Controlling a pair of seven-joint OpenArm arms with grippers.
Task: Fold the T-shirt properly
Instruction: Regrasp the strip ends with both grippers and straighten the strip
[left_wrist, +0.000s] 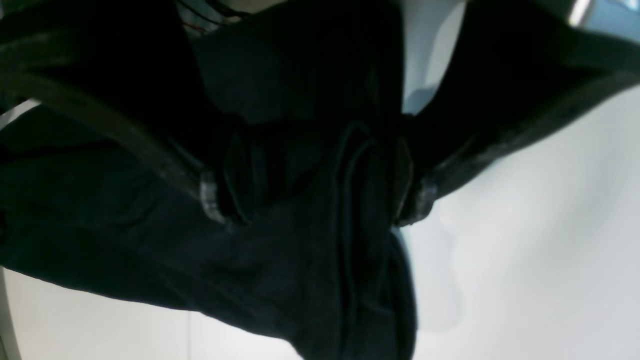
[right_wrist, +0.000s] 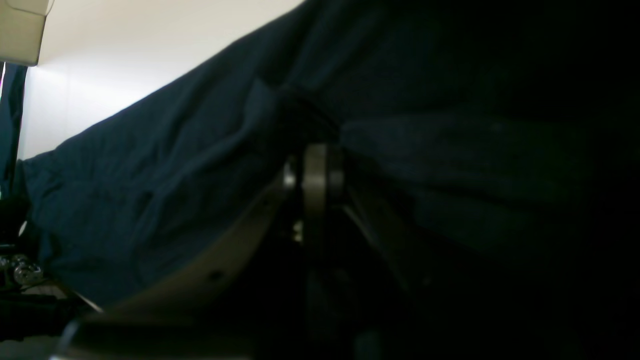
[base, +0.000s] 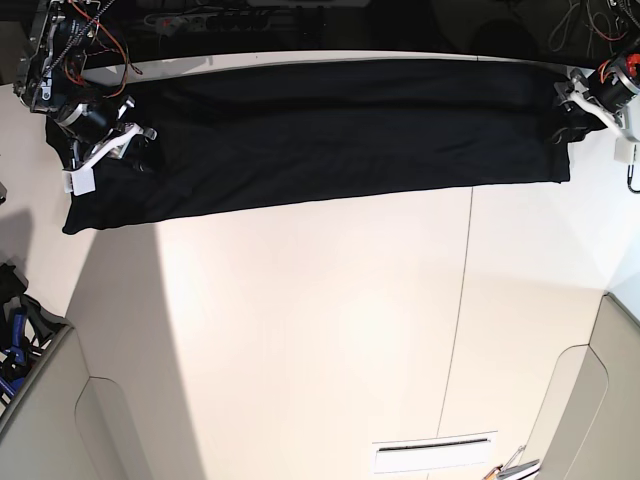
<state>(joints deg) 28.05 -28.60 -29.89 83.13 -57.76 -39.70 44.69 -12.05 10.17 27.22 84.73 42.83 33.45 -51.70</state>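
From where I'm standing, the T-shirt (base: 330, 140) is a long, low band of soft black cloth, laid across the far part of the smooth, pale counter (base: 320, 320). Its surface is matte and drinks in the light, while the counter has a faint sheen. The near edge runs nearly straight through the middle, and each end drops a squarish flap toward me.

Over the right end, the left fingers (left_wrist: 315, 200) stand wide apart, dark and angular, with the cloth between them; a raised, rounded ridge runs down the fabric there, with narrow creases beside it. At the other end, the right fingers (right_wrist: 317, 175) are closed together, narrow and ribbed, down against the cloth. Whether they pinch any of it, I can't tell. Around them the fabric bunches into soft, shadowy folds, and its outer edge curves gently.
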